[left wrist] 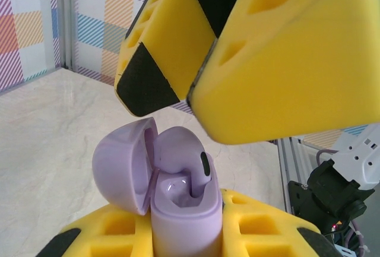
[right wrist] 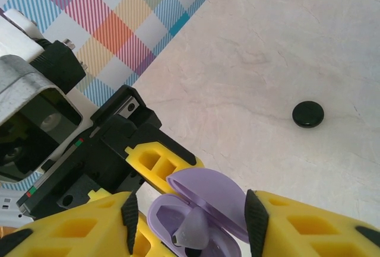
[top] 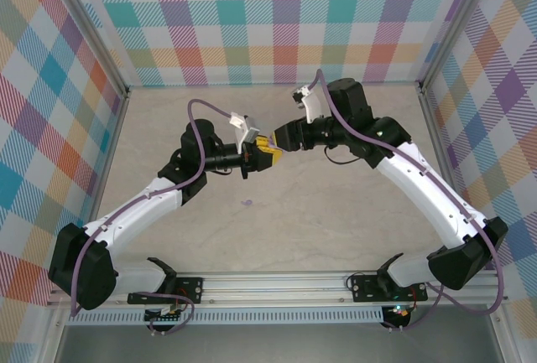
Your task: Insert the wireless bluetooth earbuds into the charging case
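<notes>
My left gripper (top: 260,158) (left wrist: 187,236) is shut on the base of a pale lilac charging case (left wrist: 184,215) (right wrist: 211,194), held upright above the table's middle with its lid open. One lilac earbud (left wrist: 181,150) (right wrist: 195,228) stands in the case, stem down in a slot and head still raised above the rim. My right gripper (top: 273,146) (right wrist: 193,221) hovers directly over it, open. Its yellow fingers (left wrist: 285,61) stand either side of the earbud and lid without touching them. A second tiny lilac earbud (top: 247,204) lies loose on the table.
A round black disc (right wrist: 308,114) lies flat on the pale marble-look table (top: 336,204). Checked walls (top: 285,19) enclose the back and both sides. The two arm bases sit on the rail (top: 277,283) at the near edge.
</notes>
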Robot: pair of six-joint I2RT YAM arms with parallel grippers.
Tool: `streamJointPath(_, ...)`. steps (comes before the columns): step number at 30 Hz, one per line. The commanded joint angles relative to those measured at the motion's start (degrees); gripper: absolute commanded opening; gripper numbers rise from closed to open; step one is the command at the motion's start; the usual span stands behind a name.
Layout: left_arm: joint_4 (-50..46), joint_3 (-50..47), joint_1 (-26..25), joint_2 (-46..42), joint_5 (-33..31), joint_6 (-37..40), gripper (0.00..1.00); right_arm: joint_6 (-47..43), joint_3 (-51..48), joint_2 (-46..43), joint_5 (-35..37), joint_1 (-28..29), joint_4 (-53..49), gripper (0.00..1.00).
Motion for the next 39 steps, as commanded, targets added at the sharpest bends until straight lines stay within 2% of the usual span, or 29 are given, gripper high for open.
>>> streamJointPath(1,0.5,2.2,-0.9,-0.5,0.5,0.3,0.16,-1.6,0.5,-1.1,-1.4,-0.1,-1.8,0.48)
streamJointPath(6,0.2,2.4,-0.9,-0.2,-0.1,0.1,0.15,-2.1,1.3,-0.4,-4.2,-0.1,-3.1,0.43)
streamJointPath(22,-0.8,3.3,-0.9,0.5,0.3,-0.1,0.15,-2.8,2.1,1.3,-8.1,0.0,-3.9,0.43)
streamJointPath(32,-0.9,4.0,-0.9,1.0,6.9,-0.3,0.15,-5.1,4.2,3.2,-12.7,0.2,-5.9,0.45)
streamJointPath(39,-2.2,4.9,-0.9,1.8,7.6,-0.3,0.15,-6.7,5.5,3.4,-11.1,0.7,-7.6,0.50)
